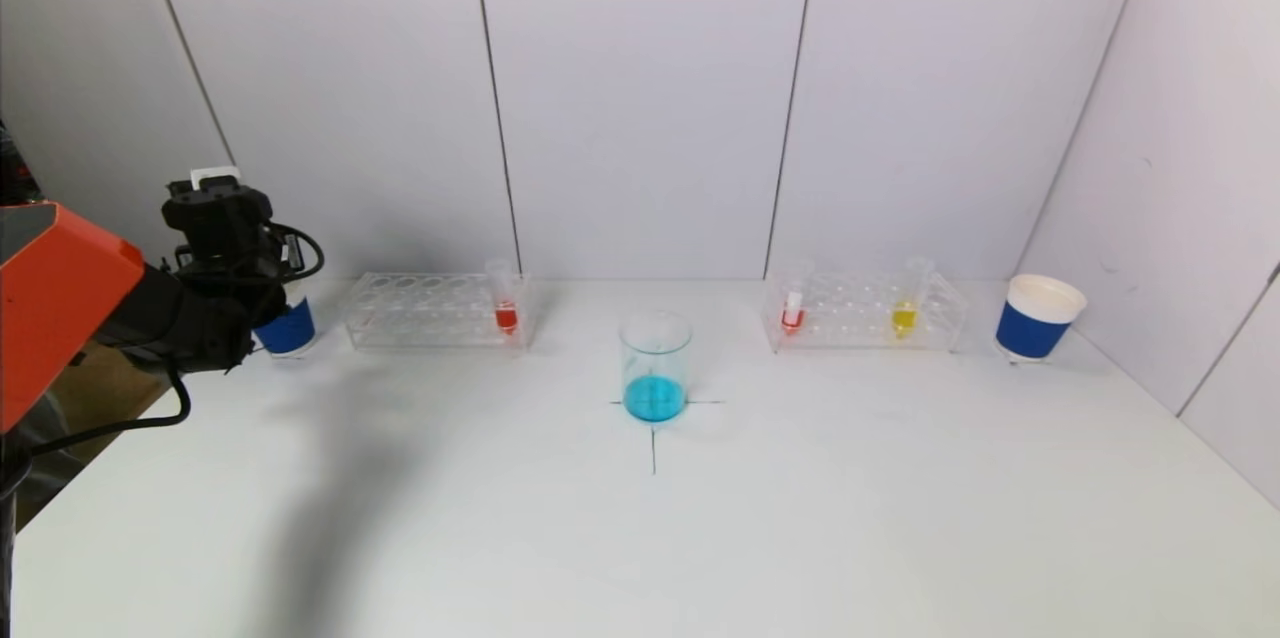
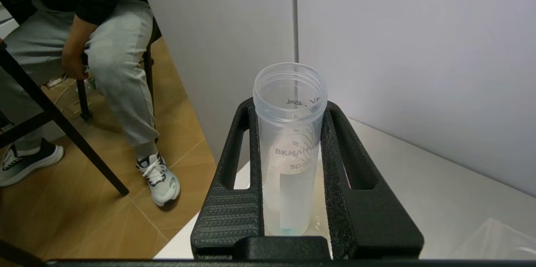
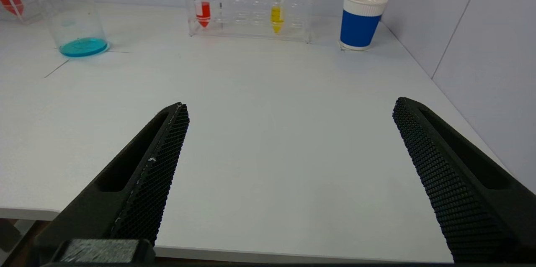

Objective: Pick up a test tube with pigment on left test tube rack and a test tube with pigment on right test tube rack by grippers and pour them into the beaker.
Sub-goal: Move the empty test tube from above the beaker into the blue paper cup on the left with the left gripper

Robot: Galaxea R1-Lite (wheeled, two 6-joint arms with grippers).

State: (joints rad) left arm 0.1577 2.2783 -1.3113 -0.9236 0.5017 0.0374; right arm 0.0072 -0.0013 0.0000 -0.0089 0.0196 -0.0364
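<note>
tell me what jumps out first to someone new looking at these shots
The beaker with bright blue liquid, mid-table on a drawn cross, catches the eye first. Next is the left gripper at the table's far left edge, shut on a nearly empty test tube. The right gripper hangs open over the near right edge.

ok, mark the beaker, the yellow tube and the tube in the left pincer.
beaker (image 1: 655, 358): head view, clear wall above the blue liquid.
yellow tube (image 3: 276, 18): right wrist view, yellow pigment.
held tube (image 2: 291, 141): left wrist view, printed wall.
</note>
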